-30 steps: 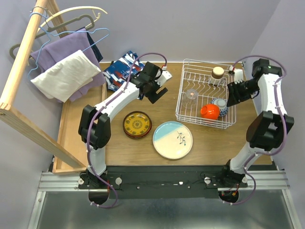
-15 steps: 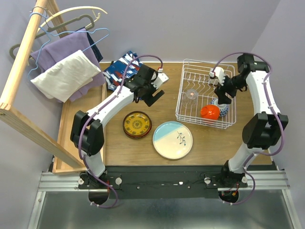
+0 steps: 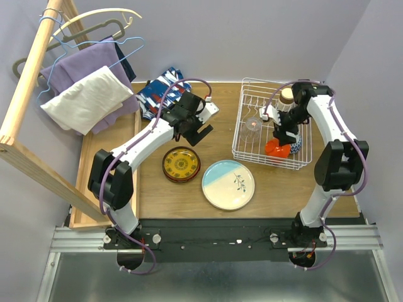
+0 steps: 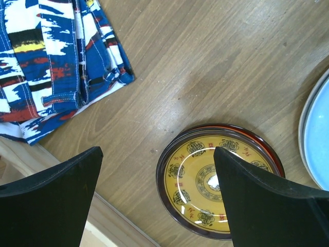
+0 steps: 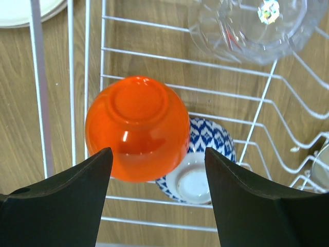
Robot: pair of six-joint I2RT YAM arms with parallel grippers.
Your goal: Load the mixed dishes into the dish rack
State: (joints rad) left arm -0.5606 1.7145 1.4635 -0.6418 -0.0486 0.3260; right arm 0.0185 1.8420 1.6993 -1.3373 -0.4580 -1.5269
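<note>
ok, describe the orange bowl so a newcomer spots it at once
Look at the white wire rack on the right of the table. Near its near edge an orange bowl sits upside down, next to a blue-patterned bowl. Its plain bright orange sets it apart from that bowl's pattern and the clear glass.

Overhead overview, wrist views close above plate, dish rack

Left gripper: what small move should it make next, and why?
Probably lower onto the rim of the dark red-yellow plate: the left gripper hangs open above it, and that plate lies on the table, outside the dish rack.
</note>
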